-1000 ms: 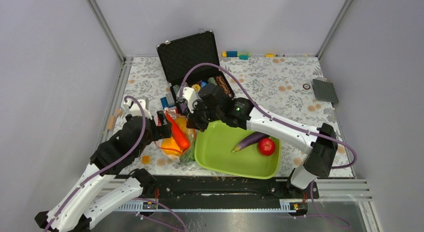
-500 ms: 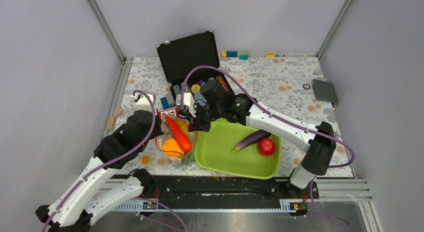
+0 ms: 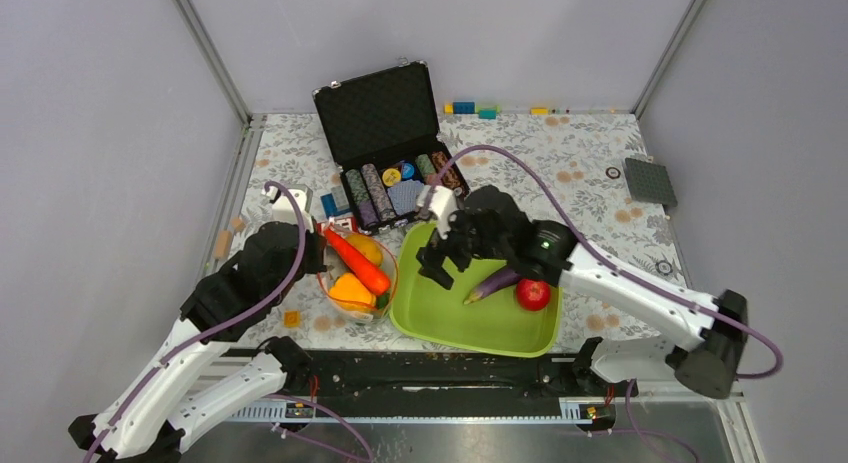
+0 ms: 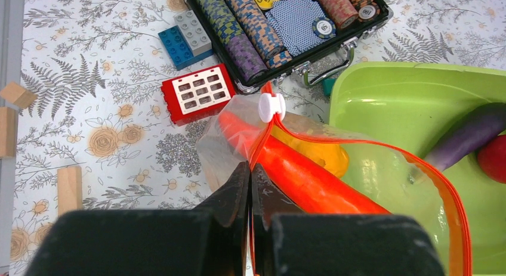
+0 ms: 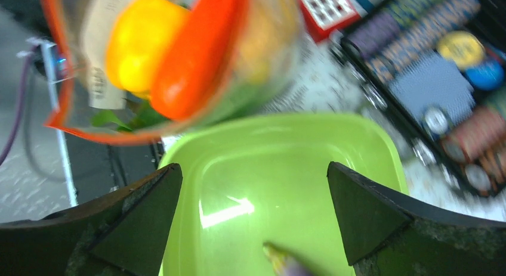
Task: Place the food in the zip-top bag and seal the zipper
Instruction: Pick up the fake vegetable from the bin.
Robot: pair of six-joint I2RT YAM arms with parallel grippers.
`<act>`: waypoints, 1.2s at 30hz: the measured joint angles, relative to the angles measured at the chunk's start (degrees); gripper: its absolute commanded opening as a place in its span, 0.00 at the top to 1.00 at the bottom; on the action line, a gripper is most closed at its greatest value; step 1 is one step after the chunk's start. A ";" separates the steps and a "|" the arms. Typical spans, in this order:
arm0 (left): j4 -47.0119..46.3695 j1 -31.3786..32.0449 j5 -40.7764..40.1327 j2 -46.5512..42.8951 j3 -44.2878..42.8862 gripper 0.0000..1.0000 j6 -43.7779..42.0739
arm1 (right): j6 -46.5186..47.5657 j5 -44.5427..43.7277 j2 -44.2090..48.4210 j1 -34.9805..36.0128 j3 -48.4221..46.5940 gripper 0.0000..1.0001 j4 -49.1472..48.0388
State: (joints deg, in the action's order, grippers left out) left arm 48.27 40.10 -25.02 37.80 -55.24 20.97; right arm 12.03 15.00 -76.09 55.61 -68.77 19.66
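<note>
three grey walls, floral-print table, clear zip-top bag

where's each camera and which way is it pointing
top external: above and behind, looks down on floral table; left arm, right arm show
left wrist: looks down at clear plastic zip-top bag, pinched in its shut pincer
right wrist: looks across lime-green plastic tray; its open pincer at bottom
shared: both wrists see the orange toy carrot

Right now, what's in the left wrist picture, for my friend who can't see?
The left end effector pinches the zip-top bag at its orange-red mouth, with a carrot and yellow pepper inside. Beside it, a green tray holds an eggplant.
</note>
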 measured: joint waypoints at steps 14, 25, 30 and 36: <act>-1.75 -0.57 2.84 -1.40 0.55 1.00 -0.94 | -28.09 -31.50 12.02 -6.08 14.16 0.01 22.49; -2.10 -1.01 4.66 -2.56 0.66 1.00 -1.05 | -34.27 -33.53 4.68 -12.55 17.94 0.04 27.93; -2.25 -1.42 5.25 -2.56 0.76 1.00 -1.07 | -35.82 -32.44 1.88 -12.92 19.08 0.09 27.96; -2.95 -2.27 6.21 -2.34 1.16 1.00 -1.11 | -37.68 -30.47 -0.42 -12.98 20.74 0.14 28.11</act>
State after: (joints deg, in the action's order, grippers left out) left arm 45.32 37.82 -18.81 35.46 -54.08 19.86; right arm -25.65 -15.46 -76.51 42.63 -48.03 47.77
